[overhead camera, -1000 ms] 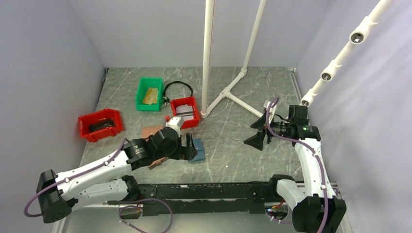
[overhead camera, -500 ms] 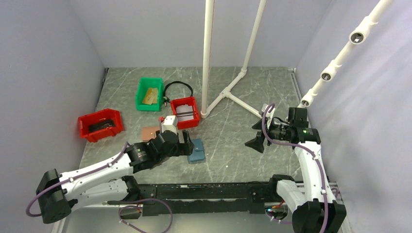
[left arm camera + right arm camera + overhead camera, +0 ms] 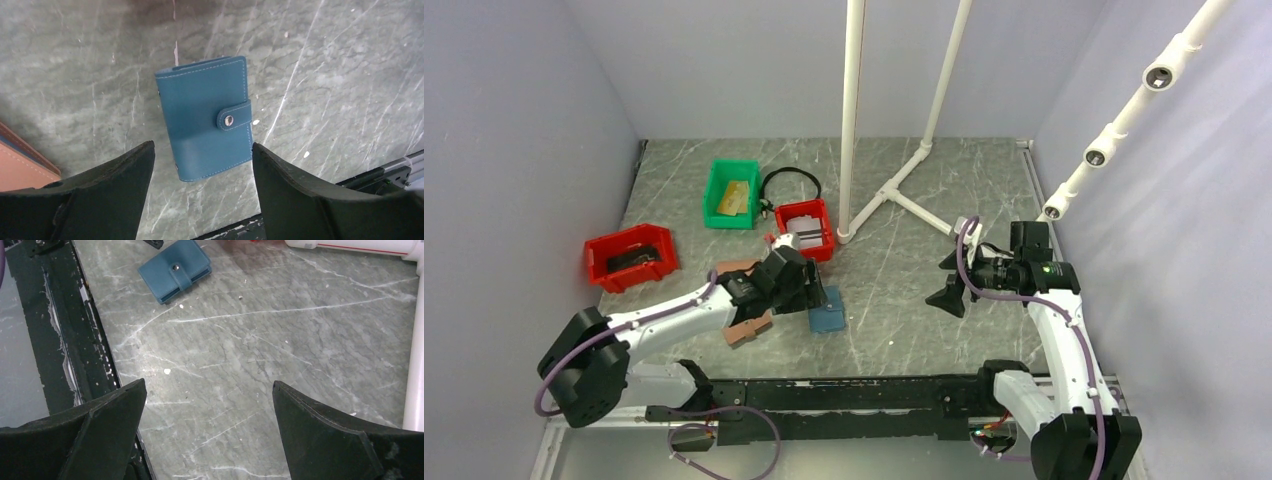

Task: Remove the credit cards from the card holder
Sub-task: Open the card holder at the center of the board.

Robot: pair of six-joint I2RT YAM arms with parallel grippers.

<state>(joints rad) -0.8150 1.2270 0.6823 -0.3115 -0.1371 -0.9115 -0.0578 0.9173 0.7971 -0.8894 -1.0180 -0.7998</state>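
- From above: two arms. The left pincer [image 3: 814, 293] hangs just over the one blue card holder [image 3: 830, 316], which lies flat on the table [image 3: 904, 320] near its front edge.
- Three bins stand at the back left: one green bin [image 3: 720, 178] and two red bins, one on the left [image 3: 599, 262] and one in the middle [image 3: 822, 216].
- Tan credit cards [image 3: 734, 198] lie in the green bin; I cannot count them.
- Two brown wallets lie by the left arm, one behind it [image 3: 732, 268] and one in front [image 3: 749, 330].
- The right pincer [image 3: 951, 279] hangs in the air well apart from the card holder, with its fingers apart and nothing between them.
- Left wrist: the left pincer [image 3: 201, 150] has its two fingers apart, one on each side of the card holder [image 3: 205, 117] and clear of it. The holder is folded, with its one snap tab [image 3: 234, 116] fastened. One brown wallet [image 3: 15, 165] shows at the left edge.
- Right wrist: the right pincer [image 3: 207, 386] is spread wide over bare table. The card holder [image 3: 174, 270] lies far off at the top.
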